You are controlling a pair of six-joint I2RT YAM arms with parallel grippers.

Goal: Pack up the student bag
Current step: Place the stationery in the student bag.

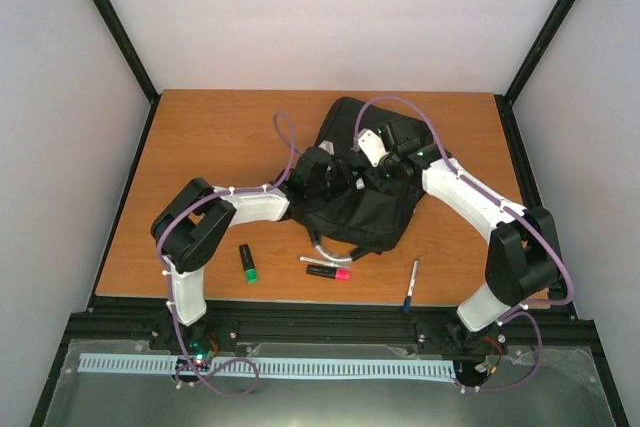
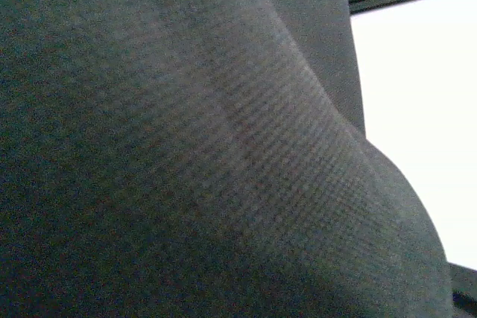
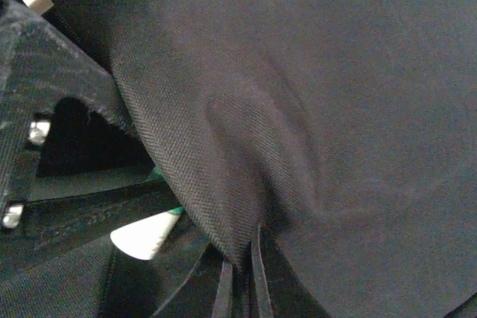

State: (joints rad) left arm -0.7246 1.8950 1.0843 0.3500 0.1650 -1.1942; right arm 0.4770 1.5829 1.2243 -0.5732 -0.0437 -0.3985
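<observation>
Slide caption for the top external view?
Left arm and right arm on the black student bag; green marker, pink marker, pen lie nearby.

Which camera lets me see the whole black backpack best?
The top external view. It shows almost the whole student bag lying on the table. The left wrist view shows only blurry dark fabric, and the right wrist view only a close-up fold of its cloth.
</observation>
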